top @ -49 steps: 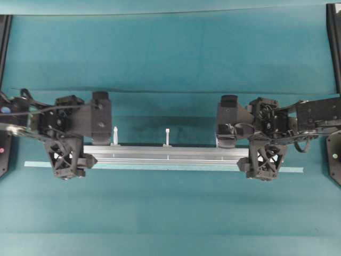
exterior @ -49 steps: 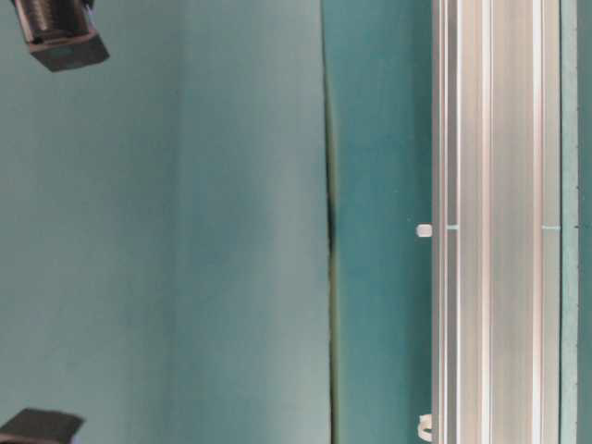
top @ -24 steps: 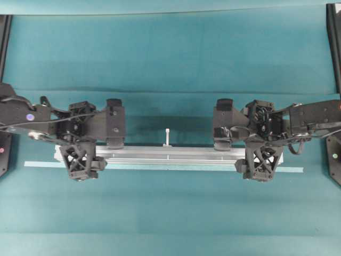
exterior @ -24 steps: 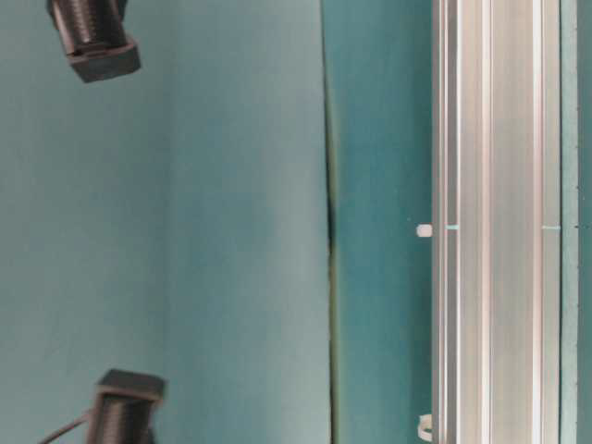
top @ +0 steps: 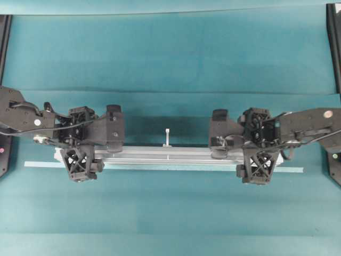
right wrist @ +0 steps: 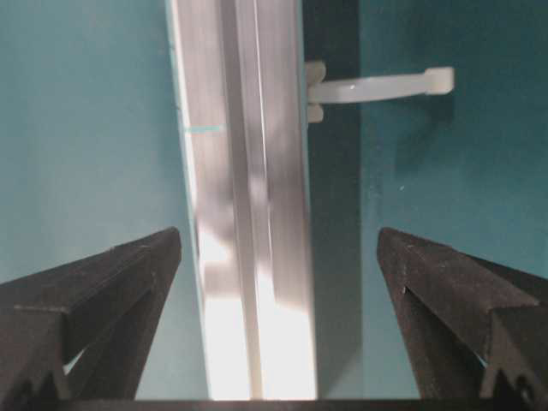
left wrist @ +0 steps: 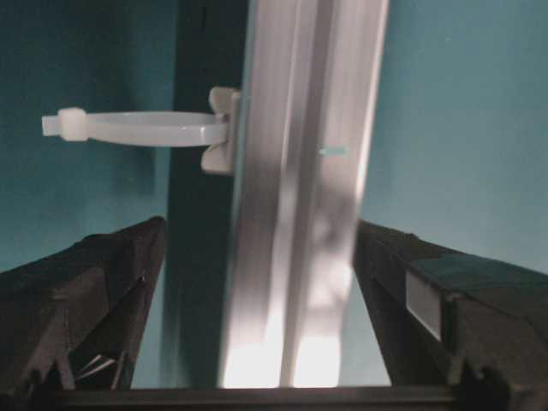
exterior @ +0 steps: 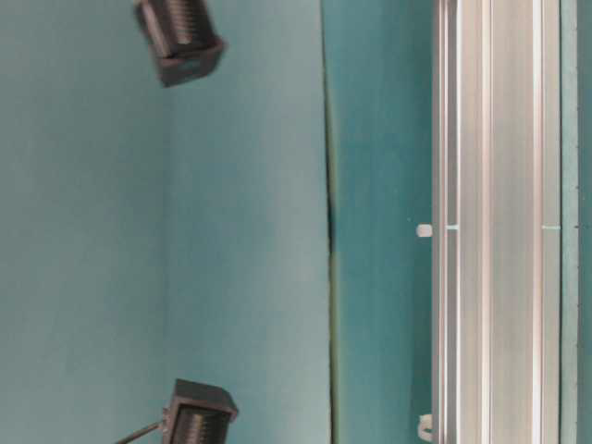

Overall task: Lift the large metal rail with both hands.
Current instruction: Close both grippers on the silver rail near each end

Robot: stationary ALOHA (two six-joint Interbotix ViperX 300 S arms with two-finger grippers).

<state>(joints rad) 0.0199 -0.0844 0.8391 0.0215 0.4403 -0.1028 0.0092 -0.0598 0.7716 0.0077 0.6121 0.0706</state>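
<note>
The large metal rail (top: pixel 170 154) lies flat on the teal cloth, running left to right, with a white peg (top: pixel 167 136) at its far edge. My left gripper (top: pixel 81 154) is over the rail near its left end. My right gripper (top: pixel 260 154) is over it near the right end. In the left wrist view the rail (left wrist: pixel 295 214) runs between the jaws of the open gripper (left wrist: pixel 259 227), with gaps on both sides and a peg (left wrist: pixel 137 128) ahead. The right wrist view shows the same: the rail (right wrist: pixel 244 214) untouched inside the open gripper (right wrist: pixel 278 233), with a peg (right wrist: pixel 377 86) beyond.
A thin pale tape strip (top: pixel 42 164) lies along the rail's near side and sticks out past both ends. A fold (top: pixel 170 92) crosses the cloth behind the rail. Black frame posts (top: pixel 333 42) stand at the side edges. The table-level view shows the rail (exterior: pixel 495 222) and two black arm parts (exterior: pixel 180 37).
Both arms have slid inward along the rail and come down towards it. The left one now hides the left peg. The rail has not moved.
</note>
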